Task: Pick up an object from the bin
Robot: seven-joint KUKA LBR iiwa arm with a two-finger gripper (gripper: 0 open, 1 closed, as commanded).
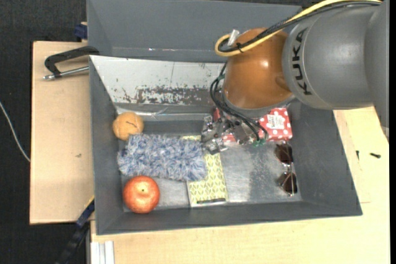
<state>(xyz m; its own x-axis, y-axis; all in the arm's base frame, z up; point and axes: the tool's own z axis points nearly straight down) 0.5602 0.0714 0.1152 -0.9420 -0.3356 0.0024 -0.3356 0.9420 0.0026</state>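
My gripper (212, 136) hangs low in the middle of the bin, under the orange wrist cover, at the right end of a blue-grey knitted cloth (162, 156). Just below it lies a green-and-white patterned card (208, 180). A red box with white dots (276, 123) sits right of the gripper, partly hidden by the wrist. I see nothing clearly between the fingers.
A red apple (142, 193) lies at the front left, an orange-brown ball (127, 125) at the left near the back wall. Sunglasses (286, 169) lie at the right. The bin floor between the card and the sunglasses is bare.
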